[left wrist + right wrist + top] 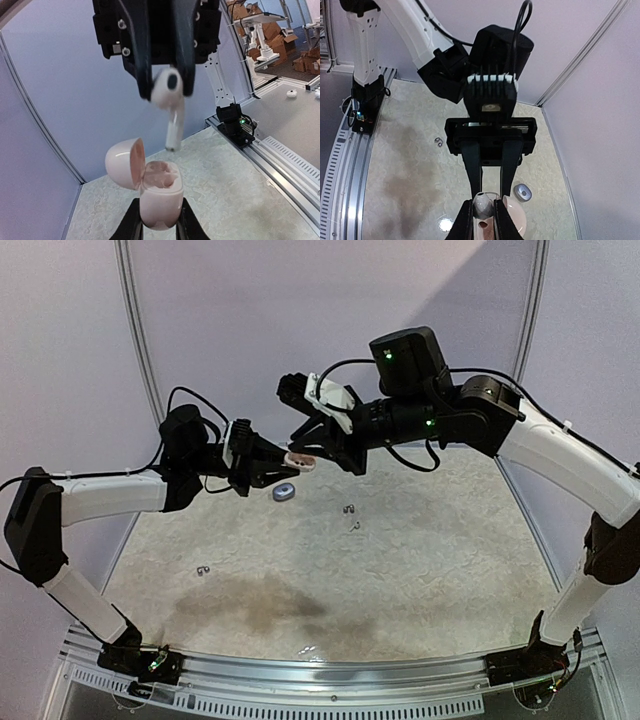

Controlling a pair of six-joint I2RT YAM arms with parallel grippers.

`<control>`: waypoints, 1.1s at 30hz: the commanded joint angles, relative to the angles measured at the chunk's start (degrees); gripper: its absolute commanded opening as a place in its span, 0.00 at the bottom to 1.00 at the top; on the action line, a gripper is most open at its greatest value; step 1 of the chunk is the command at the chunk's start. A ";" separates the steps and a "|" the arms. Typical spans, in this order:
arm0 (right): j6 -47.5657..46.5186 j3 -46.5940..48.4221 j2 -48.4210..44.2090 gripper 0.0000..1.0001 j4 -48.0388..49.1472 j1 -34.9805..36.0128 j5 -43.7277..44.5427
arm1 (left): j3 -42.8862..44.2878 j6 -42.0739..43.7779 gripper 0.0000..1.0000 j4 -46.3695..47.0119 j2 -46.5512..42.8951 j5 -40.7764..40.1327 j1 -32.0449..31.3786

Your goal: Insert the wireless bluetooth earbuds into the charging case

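A pink charging case (160,200) is held above the table with its lid (124,162) swung open to the left. My left gripper (159,212) is shut on the case body. Directly over the open case hangs a whitish earbud (174,125), stem pointing down, just clear of the sockets. My right gripper (167,90) is shut on its head. In the right wrist view the earbud (484,202) sits between my right fingers, with the case (486,232) under it. From above, both grippers meet at the pink case (300,461) over the back of the table.
A small grey-blue case (284,492) lies on the table below the grippers. Tiny silvery metal pieces lie at the middle (350,507) and near the left (203,570). A dark stain (250,600) marks the front; a metal rail (330,670) runs along the near edge.
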 commanded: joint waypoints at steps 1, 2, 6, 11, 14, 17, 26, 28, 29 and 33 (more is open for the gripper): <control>-2.89 1.46 1.71 0.00 -3.92 0.31 -0.74 | 1.06 1.40 0.00 -1.83 -1.21 1.66 0.37; -2.93 1.47 1.66 0.00 -3.92 0.30 -0.64 | 1.07 1.45 0.00 -1.84 -1.21 1.62 0.35; -2.87 1.42 1.73 0.00 -4.01 0.31 0.24 | 0.99 1.73 0.00 -1.77 -1.07 1.54 0.46; -2.78 1.61 1.60 0.00 -4.73 0.32 1.12 | 0.97 2.54 0.00 -2.37 -0.94 1.42 0.46; -2.77 1.73 1.35 0.00 -4.68 0.33 1.68 | 0.80 3.77 0.00 -3.32 -0.95 1.32 0.46; -2.92 1.73 1.20 0.00 -4.77 0.27 1.65 | 0.79 4.09 0.00 -3.28 -0.95 1.31 0.46; -3.10 1.58 1.44 0.00 -5.78 0.33 1.90 | 0.79 4.35 0.00 -2.91 -1.02 1.28 0.55; -3.12 1.60 1.43 0.00 -6.21 0.33 2.62 | 0.79 4.56 0.00 -3.17 -1.05 1.21 0.55; -3.17 1.64 1.25 0.00 -6.17 0.34 2.93 | 0.74 4.72 0.00 -3.42 -1.04 1.17 0.48; -3.23 1.70 0.86 0.00 -5.00 0.33 3.00 | 0.70 4.88 0.00 -3.66 -1.04 1.19 0.50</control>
